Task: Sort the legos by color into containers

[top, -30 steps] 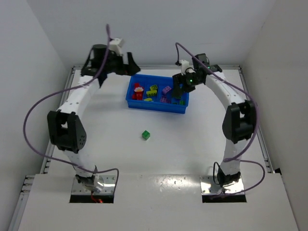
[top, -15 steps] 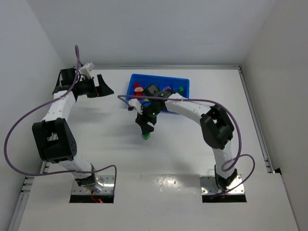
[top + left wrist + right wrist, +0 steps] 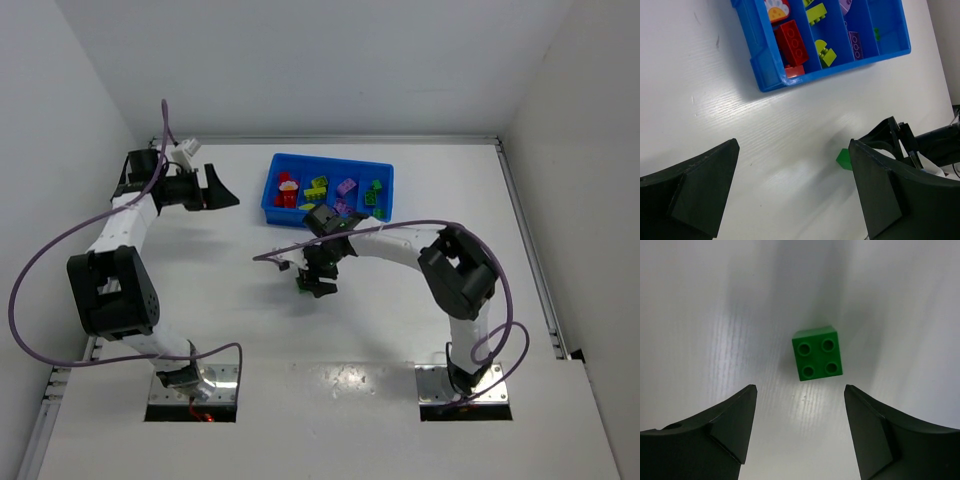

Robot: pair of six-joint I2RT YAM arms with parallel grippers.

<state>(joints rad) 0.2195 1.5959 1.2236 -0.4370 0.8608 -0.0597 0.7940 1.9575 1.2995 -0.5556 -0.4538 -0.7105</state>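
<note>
Green brick under the right gripper

A green four-stud brick (image 3: 818, 359) lies studs-up on the white table (image 3: 700, 315), apart from the right gripper (image 3: 799, 425), whose fingers (image 3: 715, 430) stand spread.

The worktop (image 3: 700, 315) is white with a fine streaked grain, like laminate, and a soft sheen that throws blurred highlights. The green brick (image 3: 817, 360) is hard moulded plastic, smooth and slightly glossy. The blue tray (image 3: 765, 65) is glossy plastic with light glinting on its rim, and the red brick (image 3: 794, 42) inside it shines the same way. The fingers (image 3: 715, 435) of the right gripper (image 3: 800, 388) are matt black plastic, as are those of the left gripper (image 3: 793, 145). The arm shells (image 3: 125, 225) look smooth and white, and the cables (image 3: 45, 252) are purple and sleek. The base plates (image 3: 165, 397) are bare bright metal.
</note>
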